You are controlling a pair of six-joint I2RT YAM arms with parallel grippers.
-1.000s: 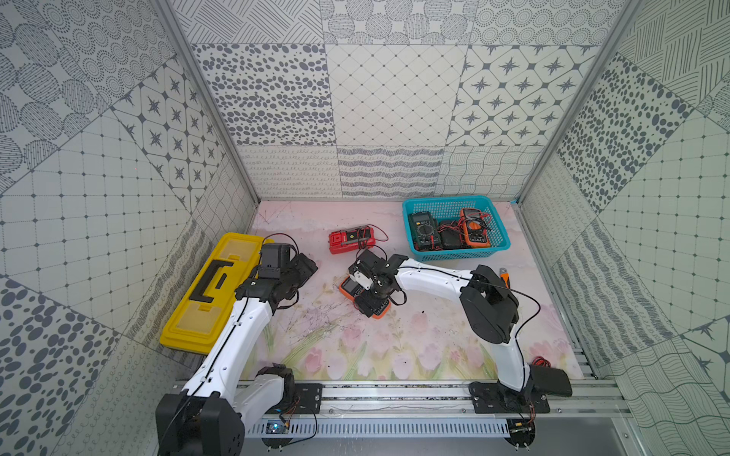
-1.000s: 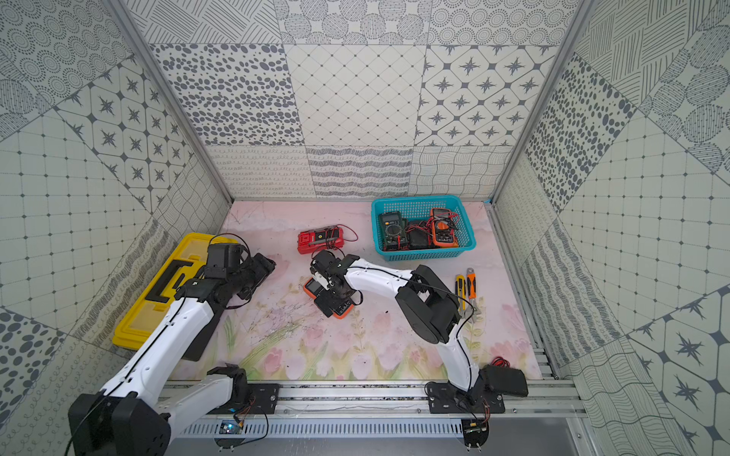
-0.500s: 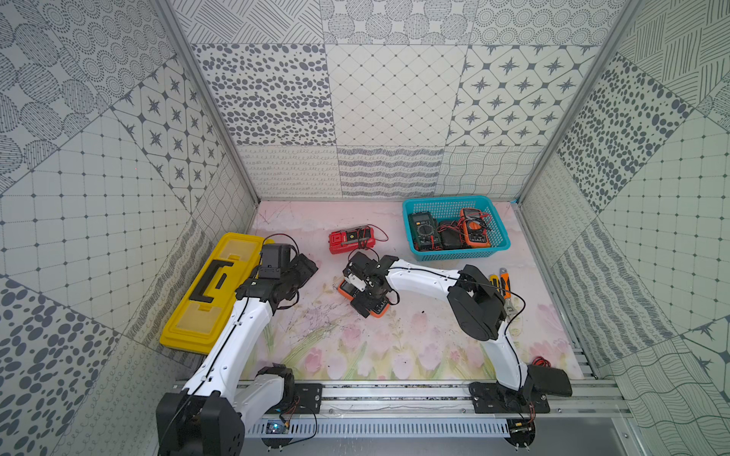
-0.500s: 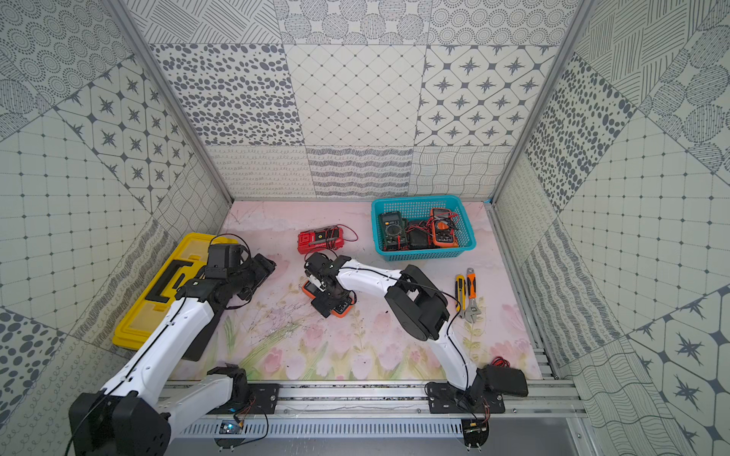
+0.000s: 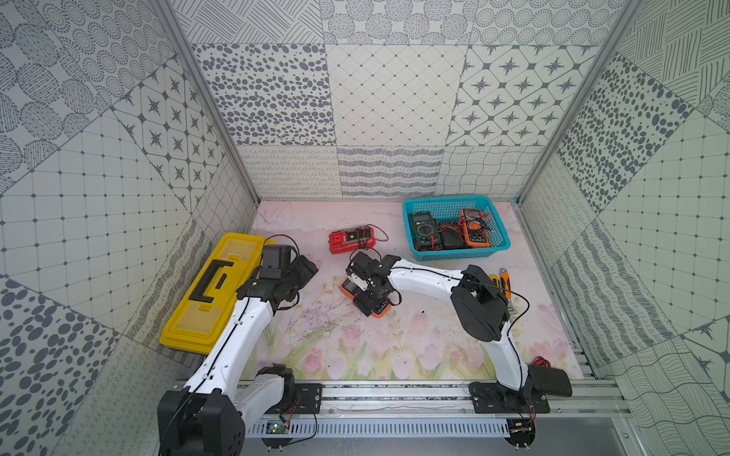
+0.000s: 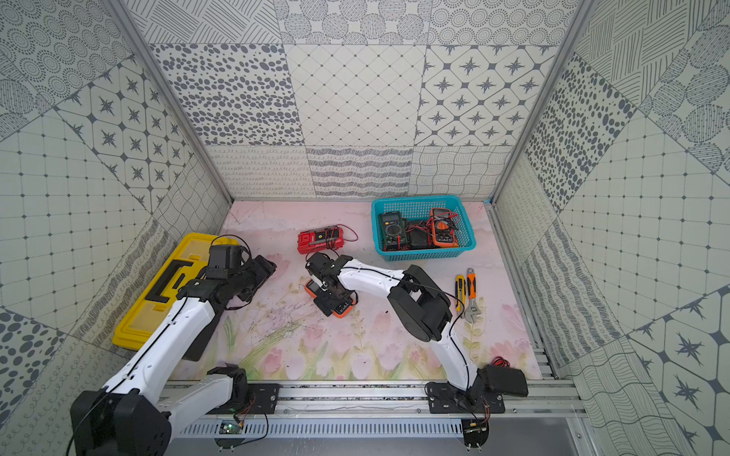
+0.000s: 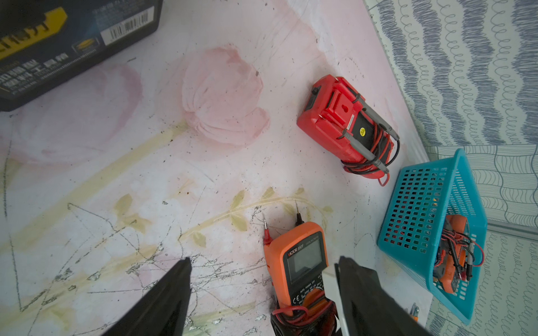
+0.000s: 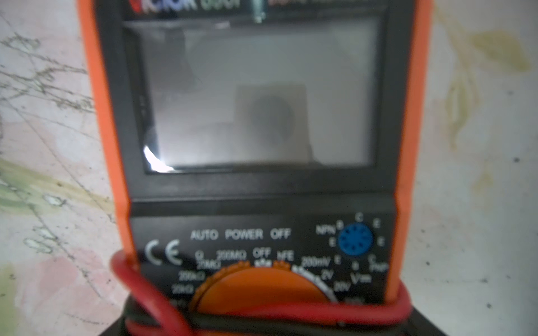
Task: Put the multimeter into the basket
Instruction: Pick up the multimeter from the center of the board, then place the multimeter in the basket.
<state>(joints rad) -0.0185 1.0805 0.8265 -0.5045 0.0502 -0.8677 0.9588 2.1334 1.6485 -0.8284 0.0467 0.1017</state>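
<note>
The orange multimeter (image 7: pixel 302 261) had a black face, a grey screen (image 8: pixel 262 93), an orange dial (image 8: pixel 259 288), a blue socket (image 8: pixel 355 240) and a red lead (image 8: pixel 136 279). The basket (image 7: pixel 419 215) was teal-blue, its walls patterned with holes. The second multimeter (image 7: pixel 340 125) was red. The toolbox (image 5: pixel 197 319) was yellow, its handle (image 5: pixel 211 282) black. The mat (image 5: pixel 355 347) bore pink tulips on pale ground, and the walls (image 5: pixel 395 98) grey-on-white patterned tiles.

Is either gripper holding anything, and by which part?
Left gripper: nothing, open. Right gripper is over the orange multimeter's dial end; whether it grips cannot be told.
</note>
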